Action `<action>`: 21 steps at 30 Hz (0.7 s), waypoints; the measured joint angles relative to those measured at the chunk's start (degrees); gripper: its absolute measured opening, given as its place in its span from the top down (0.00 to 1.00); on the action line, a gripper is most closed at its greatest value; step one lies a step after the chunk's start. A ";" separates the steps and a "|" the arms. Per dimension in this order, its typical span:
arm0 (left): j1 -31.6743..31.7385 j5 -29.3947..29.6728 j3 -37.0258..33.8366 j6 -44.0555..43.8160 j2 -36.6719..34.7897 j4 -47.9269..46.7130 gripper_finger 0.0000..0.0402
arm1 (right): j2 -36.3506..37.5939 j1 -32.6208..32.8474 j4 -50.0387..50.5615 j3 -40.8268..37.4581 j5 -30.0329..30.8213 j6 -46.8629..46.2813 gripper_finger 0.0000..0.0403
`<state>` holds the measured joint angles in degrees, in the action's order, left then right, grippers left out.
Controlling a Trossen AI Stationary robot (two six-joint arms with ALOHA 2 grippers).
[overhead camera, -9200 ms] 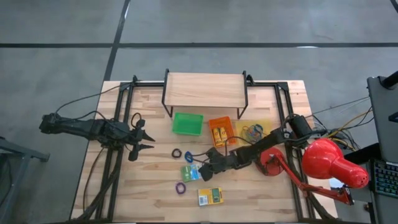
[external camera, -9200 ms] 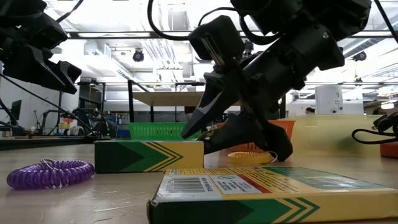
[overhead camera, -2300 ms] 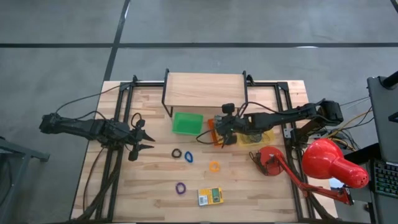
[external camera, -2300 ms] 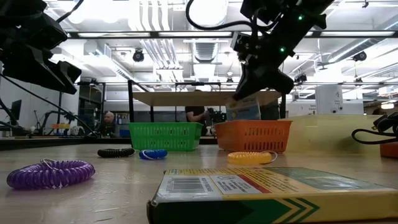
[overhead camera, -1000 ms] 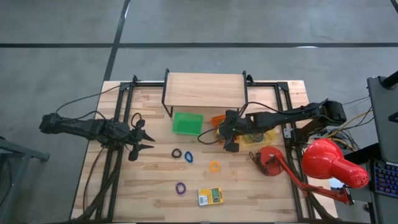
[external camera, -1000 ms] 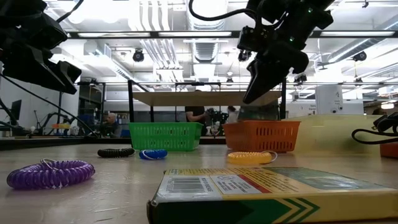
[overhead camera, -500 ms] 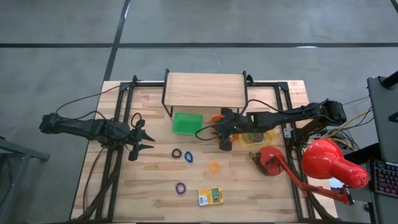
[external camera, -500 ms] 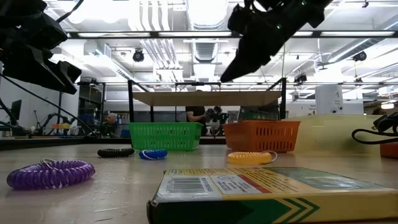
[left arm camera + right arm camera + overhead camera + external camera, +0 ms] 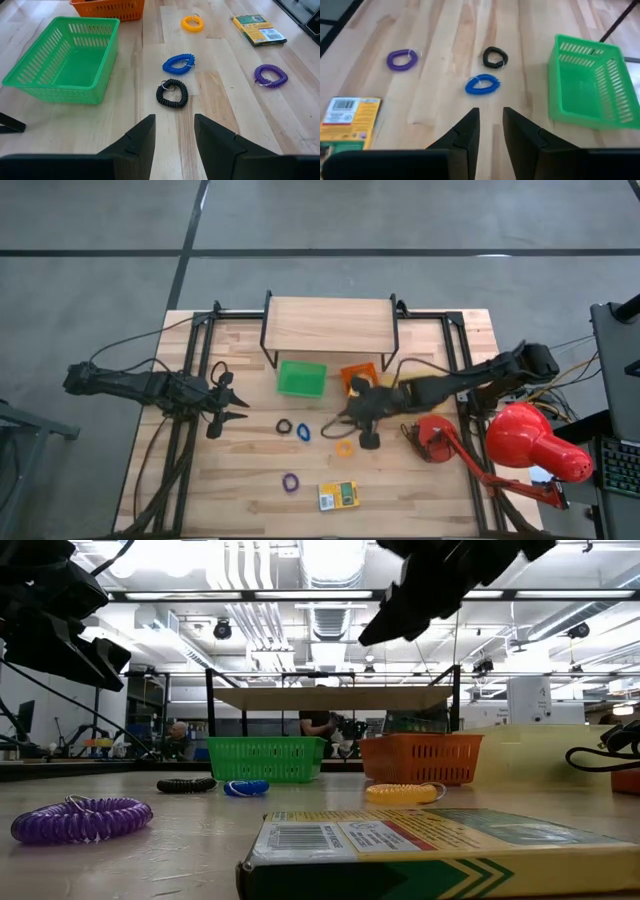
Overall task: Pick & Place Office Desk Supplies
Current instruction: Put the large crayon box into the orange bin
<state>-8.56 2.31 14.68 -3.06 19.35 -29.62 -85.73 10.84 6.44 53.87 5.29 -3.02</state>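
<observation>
High view | right tool (image 9: 361, 430) parted, empty, above orange loop (image 9: 345, 447) | left tool (image 9: 236, 406) parted, table's left edge

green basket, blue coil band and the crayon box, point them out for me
green basket (image 9: 30, 80): left wrist view, on its near rim.
blue coil band (image 9: 482, 84): right wrist view, on the coil's lower edge.
crayon box (image 9: 338, 496): high view, middle of its top face.
</observation>
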 joint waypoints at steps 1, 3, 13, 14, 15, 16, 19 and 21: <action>-0.01 0.01 0.00 0.01 -0.01 0.00 0.64 | -0.32 1.29 -0.19 0.00 2.18 -1.30 0.80; -0.02 -0.01 0.00 0.01 0.00 -0.01 0.64 | -0.85 4.01 -0.18 -0.07 7.56 -4.77 0.80; -0.01 0.00 0.00 0.01 0.00 -0.01 0.65 | -5.59 16.07 -3.72 -0.13 18.84 -13.96 0.76; -0.01 0.00 0.00 0.01 0.00 0.01 0.65 | -6.23 17.08 -4.98 -0.13 19.03 -13.97 0.76; 0.00 0.00 0.00 0.01 0.00 -0.01 0.65 | -7.01 18.03 -6.77 -0.14 19.44 -13.98 0.75; 0.00 0.01 0.00 0.01 0.00 0.01 0.65 | -7.99 18.91 -9.25 -0.15 20.28 -14.01 0.75; 0.00 -0.01 0.00 0.01 0.00 -0.01 0.65 | -10.91 21.28 -14.98 -0.03 22.93 -14.04 0.74; -0.02 0.00 0.00 0.01 -0.01 0.01 0.65 | -13.05 22.53 -15.78 1.16 23.39 -14.15 0.73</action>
<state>-8.58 2.31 14.68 -3.05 19.35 -29.61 -98.78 33.37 -9.34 55.03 28.69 -17.17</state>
